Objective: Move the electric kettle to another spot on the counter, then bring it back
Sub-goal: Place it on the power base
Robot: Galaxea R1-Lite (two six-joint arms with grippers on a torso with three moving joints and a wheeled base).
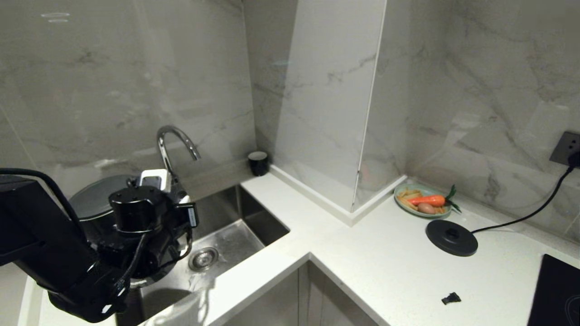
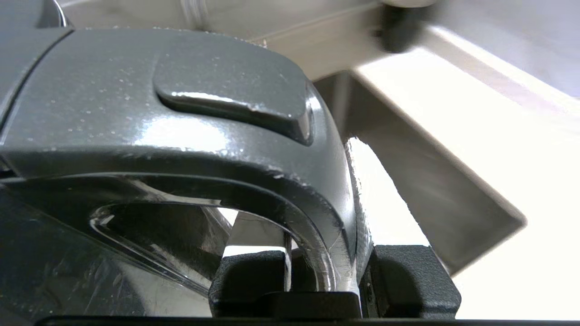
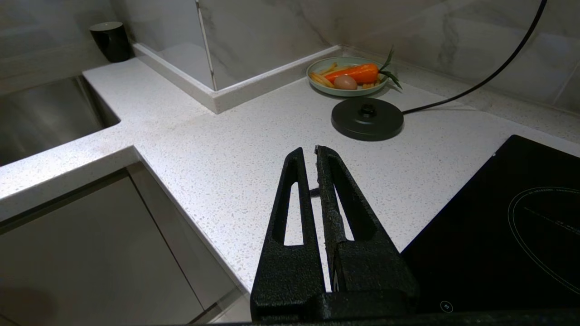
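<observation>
The electric kettle [image 1: 97, 197], glossy black with a flat grey lid, is at the far left by the sink, mostly hidden behind my left arm. My left gripper [image 2: 331, 276] is shut on the kettle's loop handle [image 2: 181, 113], one finger [image 2: 408, 280] on each side of it. Whether the kettle rests on anything cannot be seen. The white speckled counter [image 1: 385, 253] runs to the right of the sink. My right gripper [image 3: 309, 151] hangs shut and empty over the counter [image 3: 226, 149] near its front edge; it is outside the head view.
A steel sink [image 1: 226, 235] with a curved faucet [image 1: 174, 140] lies beside the kettle. A small black cup [image 1: 258, 163] stands in the back corner. On the right are a corded black base disc [image 1: 451, 237], a food plate [image 1: 423, 200], a small black scrap [image 1: 451, 298] and the black cooktop [image 1: 555, 294].
</observation>
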